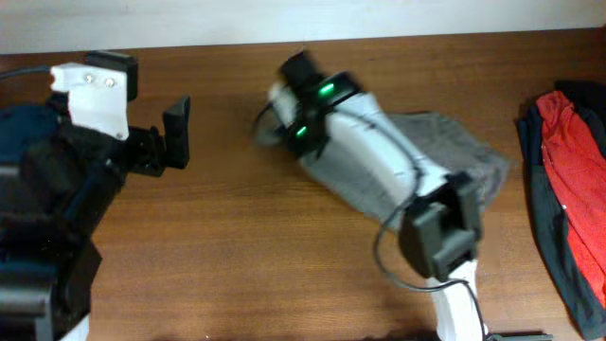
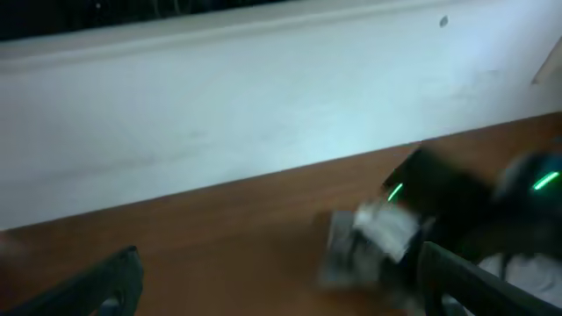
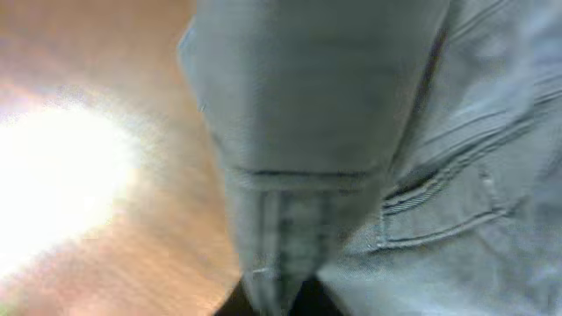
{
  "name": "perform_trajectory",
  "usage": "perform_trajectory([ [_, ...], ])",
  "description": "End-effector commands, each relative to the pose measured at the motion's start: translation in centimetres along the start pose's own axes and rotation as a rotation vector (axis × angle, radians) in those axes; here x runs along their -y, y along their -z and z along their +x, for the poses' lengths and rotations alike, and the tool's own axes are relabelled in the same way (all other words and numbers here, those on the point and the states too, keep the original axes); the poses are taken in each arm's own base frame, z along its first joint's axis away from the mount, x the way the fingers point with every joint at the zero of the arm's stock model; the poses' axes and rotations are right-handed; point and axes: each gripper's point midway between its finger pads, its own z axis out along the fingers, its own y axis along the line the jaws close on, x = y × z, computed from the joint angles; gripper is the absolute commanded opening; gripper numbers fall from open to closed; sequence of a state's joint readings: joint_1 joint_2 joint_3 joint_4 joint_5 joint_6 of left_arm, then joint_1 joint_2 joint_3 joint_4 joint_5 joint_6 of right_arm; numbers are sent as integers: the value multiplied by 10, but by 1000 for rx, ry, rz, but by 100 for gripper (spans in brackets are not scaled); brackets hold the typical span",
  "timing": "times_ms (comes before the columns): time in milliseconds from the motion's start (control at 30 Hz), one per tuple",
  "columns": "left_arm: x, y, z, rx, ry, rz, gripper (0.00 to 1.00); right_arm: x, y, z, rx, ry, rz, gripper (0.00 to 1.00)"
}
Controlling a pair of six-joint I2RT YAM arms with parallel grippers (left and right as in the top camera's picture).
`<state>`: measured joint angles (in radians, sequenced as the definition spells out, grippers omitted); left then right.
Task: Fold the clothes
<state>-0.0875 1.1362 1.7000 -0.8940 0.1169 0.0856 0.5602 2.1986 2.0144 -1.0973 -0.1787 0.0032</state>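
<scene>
The grey-khaki garment (image 1: pixel 478 156) lies on the table right of centre, mostly under my right arm. My right gripper (image 1: pixel 273 116) is shut on a seamed edge of it and holds that edge over the table's back middle. In the right wrist view the cloth (image 3: pixel 334 132) fills the middle and right of the frame and its hem goes down between the jaws (image 3: pixel 281 303). My left gripper (image 1: pixel 176 133) is open and empty at the left. In the left wrist view (image 2: pixel 290 303) its fingers frame the blurred held cloth (image 2: pixel 364 246).
A red and dark navy garment (image 1: pixel 568 180) lies at the table's right edge. A dark blue shape (image 1: pixel 28 123) is part of the left arm. A white wall (image 2: pixel 263 114) runs along the table's back edge. Bare wood (image 1: pixel 237 246) lies between the arms.
</scene>
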Motion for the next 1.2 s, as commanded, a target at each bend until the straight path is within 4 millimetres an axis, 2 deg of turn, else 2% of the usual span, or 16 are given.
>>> perform_trajectory([
  [0, -1, 13, -11, 43, -4, -16, 99, -68, -19, 13, -49, 123, -49, 32],
  [100, -3, 14, -11, 43, -4, -27, 99, -92, -21, 27, -87, 251, -16, 57],
  [200, -6, 12, -10, 37, -2, -41, 99, -79, -19, 35, -124, 237, 50, 58],
  [333, -6, -2, 6, -38, 7, -35, 99, -20, -5, 34, -140, 36, 86, 57],
  [533, 16, -69, 60, -286, 97, 126, 96, 89, 51, 35, -55, -345, -17, 53],
  [600, 31, -108, 90, -403, 141, 236, 89, 127, 75, 49, -38, -505, 6, 50],
  [633, 35, -117, 96, -427, 151, 260, 84, 136, 82, 53, -32, -539, 11, 48],
  [700, 45, -154, 125, -516, 192, 334, 69, 162, 111, 69, -2, -630, 28, 48],
  [733, 50, -179, 146, -566, 218, 371, 51, 173, 130, 77, 22, -665, 40, 48],
  [800, 56, -209, 172, -618, 244, 409, 34, 181, 157, 88, 58, -704, 55, 48],
  [833, 60, -229, 191, -648, 253, 424, 24, 182, 171, 94, 80, -716, 63, 47],
  [867, 67, -255, 218, -683, 252, 436, 6, 180, 192, 100, 112, -725, 75, 48],
  [900, 74, -269, 233, -700, 246, 448, 0, 177, 201, 103, 123, -723, 85, 48],
  [933, 79, -276, 243, -714, 239, 450, 1, 174, 205, 105, 130, -713, 87, 48],
  [1033, 102, -300, 300, -813, 143, 439, 1, 165, 218, 112, 134, -707, 91, 48],
  [1167, 104, -300, 348, -945, 15, 338, 0, 170, 218, 119, 112, -714, 135, 49],
])
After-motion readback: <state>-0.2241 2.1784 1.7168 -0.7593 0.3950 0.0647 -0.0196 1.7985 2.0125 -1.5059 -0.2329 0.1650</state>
